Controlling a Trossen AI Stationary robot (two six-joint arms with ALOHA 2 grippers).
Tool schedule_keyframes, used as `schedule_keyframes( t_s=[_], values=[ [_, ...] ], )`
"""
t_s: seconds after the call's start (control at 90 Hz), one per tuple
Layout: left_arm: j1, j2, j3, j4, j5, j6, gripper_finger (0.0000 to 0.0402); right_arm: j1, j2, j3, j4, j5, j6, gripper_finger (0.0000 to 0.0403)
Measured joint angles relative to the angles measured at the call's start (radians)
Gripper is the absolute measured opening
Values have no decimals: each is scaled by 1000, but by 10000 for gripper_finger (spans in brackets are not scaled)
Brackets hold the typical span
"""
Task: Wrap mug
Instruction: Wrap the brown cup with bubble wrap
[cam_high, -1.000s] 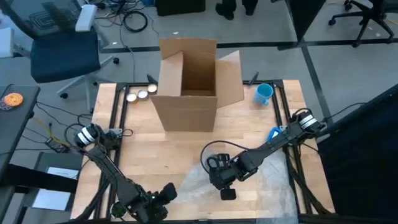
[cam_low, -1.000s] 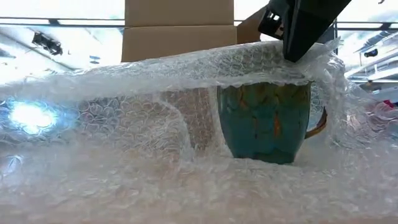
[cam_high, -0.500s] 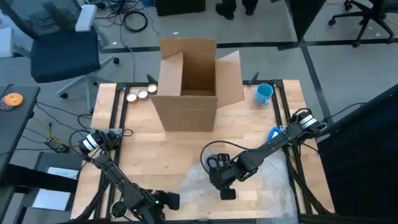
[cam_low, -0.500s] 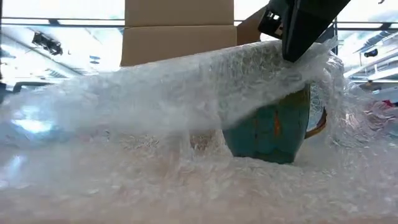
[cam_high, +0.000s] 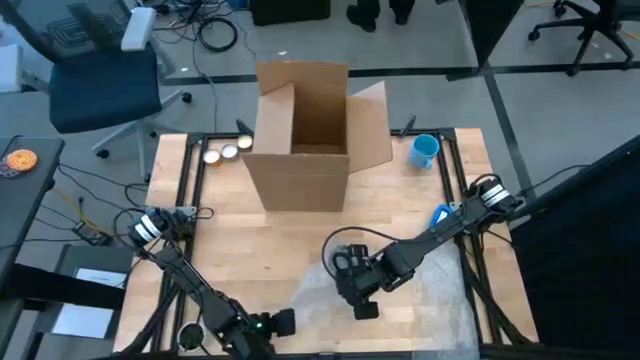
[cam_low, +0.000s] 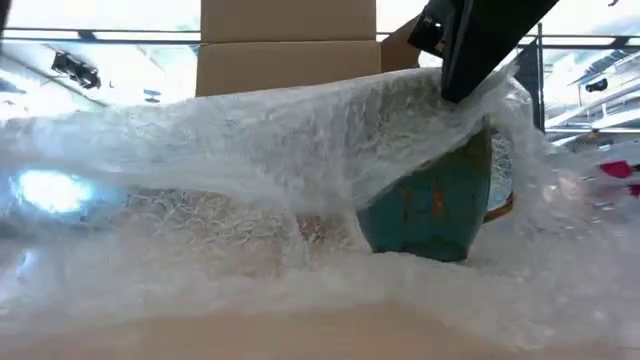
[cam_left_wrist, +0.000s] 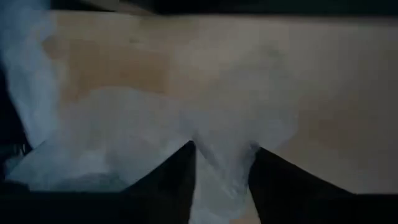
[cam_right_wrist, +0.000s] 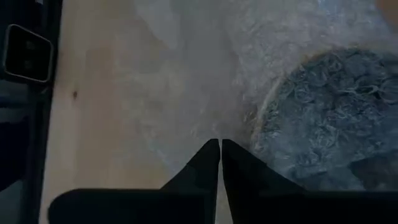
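Teal mug (upright) under bubble wrap — right pincer clamped on the wrap.

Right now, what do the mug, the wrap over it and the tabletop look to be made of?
Mug: likely glazed ceramic; glossy teal with rusty streaks.
Wrap: clear plastic bubble wrap; the air cells show. The right gripper pinches it over the mug's rim, the left gripper grips nothing.
Tabletop: light wood planks, matte, seams visible.

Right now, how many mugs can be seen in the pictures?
2: a teal mug under the bubble wrap near the right gripper, a blue mug right of the cardboard box.
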Motion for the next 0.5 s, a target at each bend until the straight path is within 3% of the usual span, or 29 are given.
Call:
schedule_keyframes(
  t_s=[0.167, 0.5],
  values=[
    [21, 0, 0, 97, -10, -87, 7, -4, -7, 0, -3, -9, -2, 0],
    [49, 0, 0, 273, -68, -113, 1, 9, -26, 0, -31, -15, -3, 0]
  ],
)
